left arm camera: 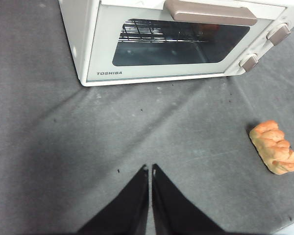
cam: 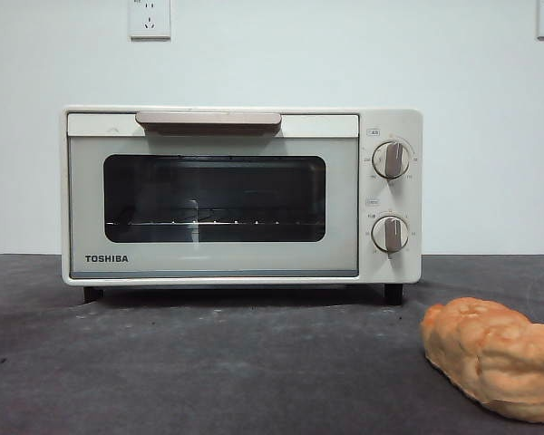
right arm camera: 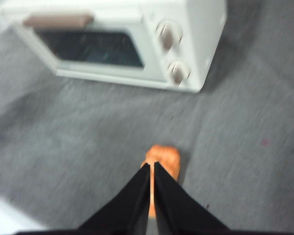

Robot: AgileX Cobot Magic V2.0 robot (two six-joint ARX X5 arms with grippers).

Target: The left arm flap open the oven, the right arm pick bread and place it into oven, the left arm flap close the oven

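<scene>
The cream-white TOSHIBA oven [cam: 240, 195] stands at the back of the table with its door shut, beige bar handle [cam: 208, 120] on top and a wire rack behind the glass. It also shows in the left wrist view [left arm camera: 176, 41] and the right wrist view [right arm camera: 122, 41]. The golden-orange bread [cam: 494, 355] lies on the table at the front right; it shows too in the left wrist view [left arm camera: 274, 148]. My left gripper [left arm camera: 150, 169] is shut and empty, well in front of the oven. My right gripper [right arm camera: 152, 165] is shut, above the bread [right arm camera: 162, 157].
The table [cam: 208, 362] is covered in dark grey cloth. A white wall with two sockets [cam: 150, 18] stands behind the oven. Two round knobs [cam: 392, 159] sit on the oven's right panel.
</scene>
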